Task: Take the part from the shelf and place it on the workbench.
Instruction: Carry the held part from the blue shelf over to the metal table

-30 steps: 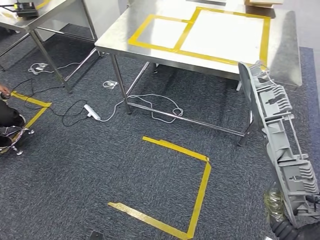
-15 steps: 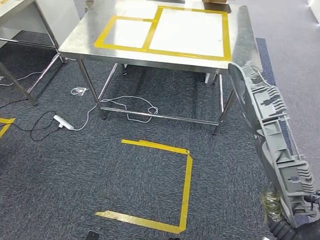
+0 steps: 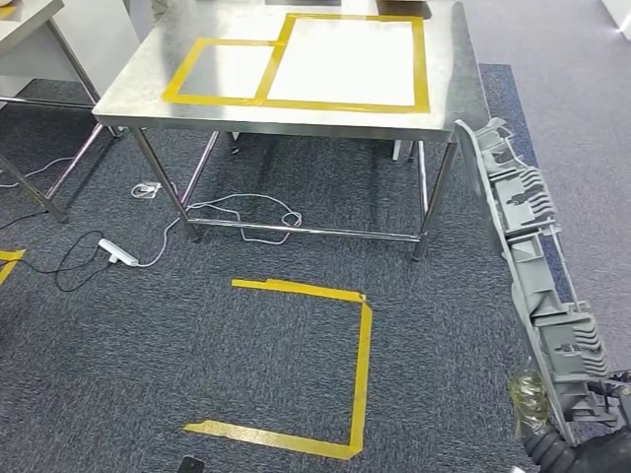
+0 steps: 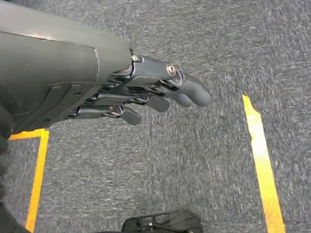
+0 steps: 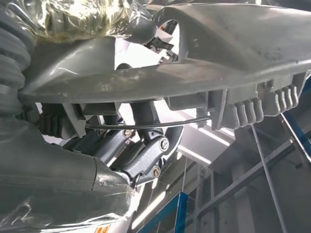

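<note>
already off the shelf, the part (image 3: 532, 286) sits gripped in the right hand (image 5: 143, 150); left hand (image 4: 146, 94) empty, fingers straight; workbench (image 3: 447, 94) placement remains.

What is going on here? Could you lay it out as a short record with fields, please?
Setting: carpeted floor with yellow tape outline
Workbench: steel table ahead, top marked with yellow tape rectangles
Part: long grey ribbed plastic piece, carried tilted, not yet on the workbench
Right hand: holds the part near its lower end
Left hand: empty, fingers extended, above the carpet
Under the workbench: white cable; a power strip lies to the left of the workbench
Stage: part off the shelf, placing still to come
</note>
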Robot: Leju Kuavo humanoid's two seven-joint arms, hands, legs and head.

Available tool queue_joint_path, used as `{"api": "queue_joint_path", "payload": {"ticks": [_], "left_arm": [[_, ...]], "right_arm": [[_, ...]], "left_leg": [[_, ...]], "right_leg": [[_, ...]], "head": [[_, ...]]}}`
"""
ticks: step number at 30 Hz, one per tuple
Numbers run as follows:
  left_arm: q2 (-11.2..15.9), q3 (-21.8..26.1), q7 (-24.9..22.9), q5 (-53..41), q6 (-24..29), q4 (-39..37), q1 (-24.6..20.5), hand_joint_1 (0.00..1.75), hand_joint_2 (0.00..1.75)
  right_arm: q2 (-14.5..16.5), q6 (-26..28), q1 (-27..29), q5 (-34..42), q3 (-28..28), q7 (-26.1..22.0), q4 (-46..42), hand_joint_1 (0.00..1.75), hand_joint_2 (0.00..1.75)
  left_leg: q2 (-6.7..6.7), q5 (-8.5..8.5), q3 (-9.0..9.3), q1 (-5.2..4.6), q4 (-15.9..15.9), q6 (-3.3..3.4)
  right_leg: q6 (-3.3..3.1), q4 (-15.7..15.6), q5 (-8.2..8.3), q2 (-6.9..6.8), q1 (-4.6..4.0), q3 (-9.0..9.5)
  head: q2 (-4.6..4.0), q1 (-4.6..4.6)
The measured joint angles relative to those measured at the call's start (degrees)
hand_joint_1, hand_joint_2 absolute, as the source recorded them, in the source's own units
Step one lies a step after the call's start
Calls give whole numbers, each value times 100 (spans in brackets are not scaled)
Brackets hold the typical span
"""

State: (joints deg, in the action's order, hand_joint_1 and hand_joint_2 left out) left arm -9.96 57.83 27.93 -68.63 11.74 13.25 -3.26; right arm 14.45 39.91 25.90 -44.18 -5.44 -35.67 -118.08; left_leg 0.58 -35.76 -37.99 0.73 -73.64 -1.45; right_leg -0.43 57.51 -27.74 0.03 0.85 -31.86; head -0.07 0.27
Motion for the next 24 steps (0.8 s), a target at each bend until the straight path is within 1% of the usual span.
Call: {"api": "queue_joint_path", "payload": {"ticks": [1, 2, 3, 4, 5, 6, 8, 9, 10, 11, 13, 14, 15, 16, 17, 18, 19, 20, 21, 22, 24], "left_arm": [[1, 0, 0, -1, -6, -1, 2, 0, 175], [3, 0, 1, -1, -15, -1, 2, 0, 175], [9, 0, 3, -1, -27, 0, 0, 0, 175], [16, 0, 7, -1, -39, 0, -3, 0, 175], [22, 0, 11, -1, -49, 0, -9, 0, 175], [27, -1, 15, -3, -55, 0, -14, 0, 175], [25, -1, 18, -12, -60, -1, -15, 0, 175], [23, -2, 19, -17, -60, -1, -11, 0, 175], [22, -2, 20, -21, -61, 0, -11, 0, 175], [21, -1, 21, -25, -62, 0, -13, 0, 175], [21, -1, 23, -32, -67, 0, -16, 0, 175], [20, 0, 23, -35, -69, -1, -14, 0, 175], [19, 0, 23, -39, -70, -1, -13, 0, 175], [16, 0, 23, -45, -69, -1, -12, 0, 175], [12, 0, 22, -59, -69, -1, -12, 0, 175], [9, -1, 22, -75, -68, 0, -11, 0, 175], [8, -1, 20, -91, -68, 0, -13, 0, 175], [9, -2, 19, -109, -68, 0, -15, 0, 175], [10, -2, 16, -123, -69, 0, -18, 0, 175], [12, -2, 15, -135, -70, -1, -22, 0, 175], [13, -3, 13, -155, -73, -1, -29, 0, 175]], "right_arm": [[-1, 0, 0, -4, -1, 1, 4, 175, 175], [-1, 0, -1, -10, -3, 2, 7, 175, 175], [-2, 0, -1, -17, -9, 3, 8, 175, 175], [-3, 0, -3, -26, -18, 4, 8, 175, 175], [-4, 0, -4, -36, -28, 9, 9, 175, 175], [-7, 0, -5, -48, -38, 16, 11, 175, 175], [-20, 0, -4, -76, -62, 49, 17, 175, 175], [-32, 0, -3, -90, -79, 72, 21, 175, 175], [-51, 0, -8, -104, -103, 108, 25, 175, 175], [-86, 0, -20, -120, -135, 166, 32, 175, 175], [-185, 0, -56, -211, -220, 370, 67, 175, 175], [-238, 0, -73, -318, -262, 495, 98, 175, 175], [-274, 0, -86, -473, -294, 587, 138, 175, 175], [-297, 0, -99, -650, -314, 619, 184, 175, 175], [-305, 0, -115, -803, -323, 571, 227, 175, 175], [-304, 0, -139, -915, -326, 451, 265, 175, 175], [-296, 0, -173, -980, -326, 306, 297, 175, 175], [-282, 0, -209, -1012, -327, 176, 322, 175, 175], [-270, 0, -242, -1028, -335, 86, 346, 175, 175], [-260, 0, -265, -1036, -348, 45, 369, 175, 175], [-254, 0, -290, -1037, -386, 46, 417, 175, 175]], "left_leg": [[-1, 147, 50, -1, 126, 18], [-5, 365, 191, -4, 444, 46], [-22, 578, 367, -11, 842, 85], [-41, 723, 530, -18, 1214, 123], [-58, 793, 634, -27, 1466, 147], [-72, 801, 678, -38, 1594, 162], [-69, 800, 680, -38, 1650, 181], [-64, 818, 685, -29, 1673, 204], [-58, 836, 692, -17, 1697, 230], [-50, 849, 698, -4, 1717, 252], [-35, 848, 695, -8, 1717, 271], [-28, 846, 695, -10, 1716, 272], [-23, 843, 697, -11, 1715, 272], [-22, 840, 703, -10, 1713, 268], [-23, 833, 714, -8, 1712, 260], [-25, 821, 727, -8, 1708, 244], [-26, 807, 732, -20, 1696, 219], [-27, 798, 730, -32, 1683, 190], [-26, 794, 723, -42, 1671, 164], [-26, 797, 715, -48, 1663, 138], [-26, 770, 711, -30, 1645, 86]], "right_leg": [[0, 1, 0, 22, -7, 7], [1, 1, -1, 44, -13, 18], [4, 1, -2, 62, -17, 25], [15, 10, -7, 78, -31, 23], [36, 17, -8, 88, -40, 11], [63, 18, -5, 93, -43, -5], [131, 10, 5, 94, -38, -27], [161, 35, -23, 84, -33, -48], [188, 148, -106, 72, -30, -103], [212, 377, -246, 60, -26, -211], [251, 1118, -608, 45, -17, -554], [266, 1443, -719, 43, -14, -710], [277, 1598, -727, 41, -12, -789], [281, 1517, -618, 36, -8, -754], [279, 1216, -423, 25, -2, -609], [277, 800, -229, 6, 4, -408], [269, 419, -97, -10, 0, -206], [251, 162, -29, -19, -5, -69], [229, 42, -26, -21, -15, -3], [197, 29, -41, -11, -30, 11], [119, 24, -32, -3, -27, 6]], "head": [[0, 0], [0, -1], [0, -1], [0, 1], [0, 1], [0, 5], [0, 5], [0, 10], [0, 20], [0, 33], [0, 52], [0, 51], [0, 51], [0, 54], [0, 52], [0, 54], [0, 55], [0, 48], [0, 38], [0, 28], [0, 12]]}}
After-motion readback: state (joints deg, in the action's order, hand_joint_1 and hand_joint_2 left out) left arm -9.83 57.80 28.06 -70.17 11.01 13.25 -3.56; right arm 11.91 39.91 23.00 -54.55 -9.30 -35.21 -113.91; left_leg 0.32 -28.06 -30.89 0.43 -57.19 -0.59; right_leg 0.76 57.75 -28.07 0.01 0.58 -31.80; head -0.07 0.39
